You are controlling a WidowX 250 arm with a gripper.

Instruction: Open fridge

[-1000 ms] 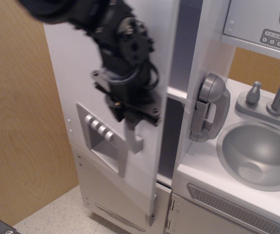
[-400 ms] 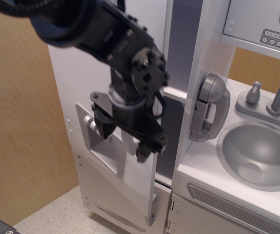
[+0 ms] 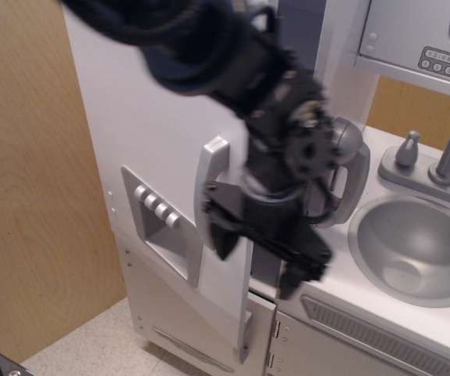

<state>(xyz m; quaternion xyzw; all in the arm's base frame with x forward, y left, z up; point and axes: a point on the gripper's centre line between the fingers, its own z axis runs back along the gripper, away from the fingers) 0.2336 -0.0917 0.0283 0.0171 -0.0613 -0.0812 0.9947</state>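
A: Now, what is observed to have changed over the last second?

B: The gripper (image 3: 260, 254) is displaced to the right. One second ago it was positioned over the front of the fridge door (image 3: 154, 157), close to the handle (image 3: 211, 188); at present it is located at the door's free edge, in front of the dark gap between door and cabinet. The handle is now partly exposed and contact with it cannot be ruled out.

A: How is the pincer state reported?

B: The fingers are spread apart, and nothing is held between them. Motion blur is present on the arm, so finer detail cannot be given.

A: Where is the fridge located?

B: It is found at the left of the toy kitchen, against the wooden wall, beside the grey toy phone (image 3: 342, 176) and the sink (image 3: 416, 247). The dispenser panel (image 3: 162, 227) is seen on the door face.

A: What is implied for the task?

B: The door is ajar only; the gap appears no wider than before. The task is judged partly done. A push against the door's inner edge, or a renewed grasp of the handle, is judged necessary for a wider opening.
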